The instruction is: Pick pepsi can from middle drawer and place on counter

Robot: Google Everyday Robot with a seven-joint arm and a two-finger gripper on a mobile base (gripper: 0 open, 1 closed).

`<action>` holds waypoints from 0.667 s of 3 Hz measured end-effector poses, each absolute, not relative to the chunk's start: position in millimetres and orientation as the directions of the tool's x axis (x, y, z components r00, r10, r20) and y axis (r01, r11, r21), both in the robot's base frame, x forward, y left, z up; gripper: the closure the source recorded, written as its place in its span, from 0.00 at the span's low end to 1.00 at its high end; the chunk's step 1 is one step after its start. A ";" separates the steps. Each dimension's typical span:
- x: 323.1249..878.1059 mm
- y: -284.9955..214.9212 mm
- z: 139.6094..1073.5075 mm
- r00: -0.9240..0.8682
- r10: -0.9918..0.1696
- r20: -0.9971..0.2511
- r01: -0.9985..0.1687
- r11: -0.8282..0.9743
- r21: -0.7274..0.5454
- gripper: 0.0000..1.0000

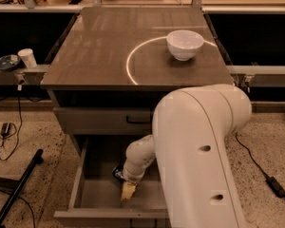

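Pepsi can (118,174) sits in the open drawer (100,194), so the gripper (128,192) reaches down beside it; can't tell if it's gripping.

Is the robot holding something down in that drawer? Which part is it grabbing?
Cannot tell. The gripper is down in the open drawer, right beside the soda can, but the arm hides any hold.

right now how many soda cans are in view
1: the pepsi can sits in the open middle drawer, partly behind the gripper, which reaches down into that drawer. The arm blocks the drawer's right side, so others may be hidden.
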State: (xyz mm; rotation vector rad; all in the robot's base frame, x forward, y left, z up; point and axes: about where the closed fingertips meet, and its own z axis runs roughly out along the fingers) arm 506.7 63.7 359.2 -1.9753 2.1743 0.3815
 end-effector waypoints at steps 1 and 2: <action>506.6 63.7 359.2 -0.102 -0.948 -0.301 -0.994 0.085 0.069 0.42; 506.6 63.7 359.1 -0.102 -0.948 -0.301 -0.994 0.085 0.069 0.66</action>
